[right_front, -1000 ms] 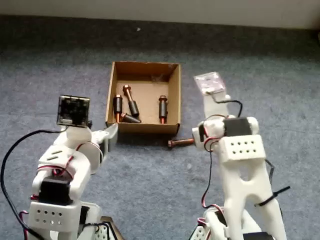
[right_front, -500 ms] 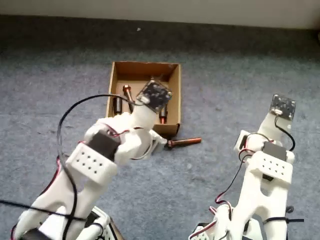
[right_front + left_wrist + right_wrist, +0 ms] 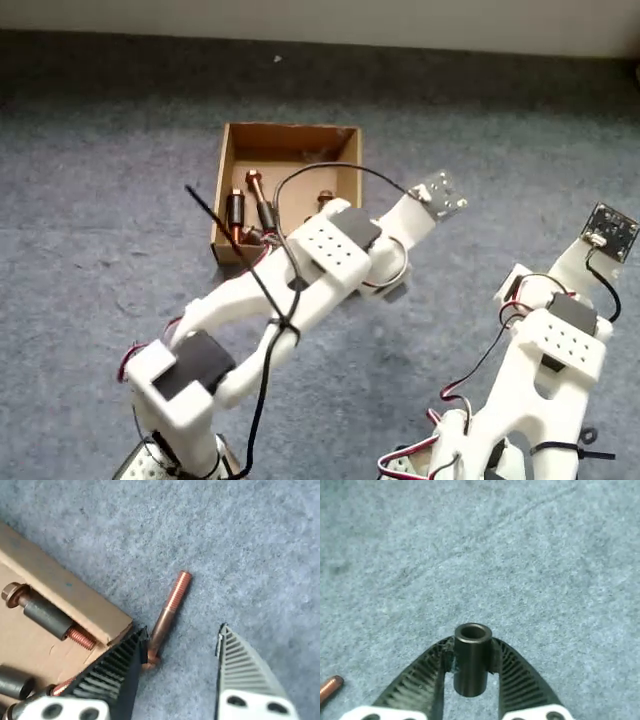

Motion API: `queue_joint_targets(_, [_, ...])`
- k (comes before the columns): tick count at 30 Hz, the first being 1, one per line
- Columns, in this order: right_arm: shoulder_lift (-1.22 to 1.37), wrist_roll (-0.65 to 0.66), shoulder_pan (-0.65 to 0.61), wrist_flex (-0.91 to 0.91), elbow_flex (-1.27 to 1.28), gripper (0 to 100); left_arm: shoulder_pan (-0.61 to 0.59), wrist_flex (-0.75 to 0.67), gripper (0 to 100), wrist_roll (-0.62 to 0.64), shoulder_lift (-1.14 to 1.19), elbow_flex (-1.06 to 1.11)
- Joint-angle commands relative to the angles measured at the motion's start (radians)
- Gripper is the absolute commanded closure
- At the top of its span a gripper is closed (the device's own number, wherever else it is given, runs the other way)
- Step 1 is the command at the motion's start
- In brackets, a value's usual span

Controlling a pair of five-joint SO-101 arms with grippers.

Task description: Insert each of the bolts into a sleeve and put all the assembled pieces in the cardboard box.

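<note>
**Cardboard box (image 3: 290, 130) part-filled, 1 bolt (image 3: 167, 612) loose**

Box sits at 11 o'clock on carpet (image 3: 500, 120), holding at least 3 bolt-in-sleeve pcs (image 3: 236, 212). Bolt lies just outside a box corner, beside one finger of L gripper (image 3: 182, 629), fingers spread apart. R gripper (image 3: 471, 645), 4 o'clock side, is clamped on a sleeve (image 3: 471, 662).

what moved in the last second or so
The left gripper swung from the left corner of the cardboard box across its front and now hangs open over the loose bolt on the carpet. The right gripper, shut on a sleeve, drew back from that bolt toward the right. The box and the assembled pieces in it stayed put.
</note>
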Motion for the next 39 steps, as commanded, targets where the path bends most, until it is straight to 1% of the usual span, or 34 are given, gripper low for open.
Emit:
queue_joint_targets(1, [-0.044,-0.009,0.015,-0.022,-0.008,99.3,0.01,0.005,76,-0.02,0.162,-0.203])
queue_joint_targets(5, [-0.044,-0.009,0.01,-0.022,-0.005,99.3,0.008,0.006,76,-0.034,0.306,-0.318])
queue_joint_targets(9, [-0.045,-0.008,0.007,-0.022,-0.004,99.3,0.008,0.049,77,-0.034,0.412,-0.415])
queue_joint_targets(13, [-0.045,-0.005,0.007,-0.022,-0.004,99.3,0.01,0.106,86,-0.034,0.495,-0.504])
queue_joint_targets(16, [-0.045,-0.003,0.007,-0.022,-0.004,99.3,0.018,0.164,98,-0.032,0.529,-0.555])
queue_joint_targets(17, [-0.045,-0.003,0.007,-0.022,-0.004,99.3,0.021,0.19,100,-0.028,0.529,-0.573])
queue_joint_targets(18, [-0.045,-0.003,0.007,-0.022,-0.004,99.3,0.025,0.224,98,-0.02,0.522,-0.59])
queue_joint_targets(22, [-0.045,-0.003,0.007,-0.022,-0.004,99.3,0.022,0.282,99,0.121,0.452,-0.636])
queue_joint_targets(25, [-0.045,-0.003,0.007,-0.021,-0.004,99.3,0.019,0.29,99,0.187,0.371,-0.633])
queue_joint_targets(29, [-0.045,-0.002,0.007,-0.019,-0.002,99.3,0.019,0.288,99,0.247,0.262,-0.588])
queue_joint_targets(35, [-0.045,-0.002,0.007,-0.019,-0.002,99.3,0.018,0.278,99,0.301,0.074,-0.452])
queue_joint_targets(39, [-0.045,-0.002,0.007,-0.019,-0.002,99.3,0.005,0.21,99,0.304,-0.082,-0.338])
